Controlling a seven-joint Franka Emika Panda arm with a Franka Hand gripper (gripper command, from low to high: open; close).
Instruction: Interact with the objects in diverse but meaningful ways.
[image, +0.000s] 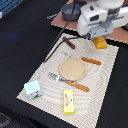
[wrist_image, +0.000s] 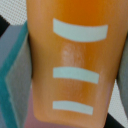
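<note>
Exterior view: orange-yellow ridged block is seen directly under the hand, at the placemat far corner; fingers are hidden by the arm body. Sausage lies beside.

Wrist view: block fills the frame, flanked by dark pads, apparently pinched. Slip risk is judged real if grip is shallow; contact depth can't be made out.

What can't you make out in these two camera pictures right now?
- Gripper: hidden behind the arm's white head in the exterior view; the wrist view shows it closed on the block.
- Orange-yellow ridged block: partly covered by that head; in the wrist view it fills the blurred frame, edges cut off.
- Yellow box: label too small to read.
- Grey pot: partly covered by the black cable near the exterior view's top.
</note>
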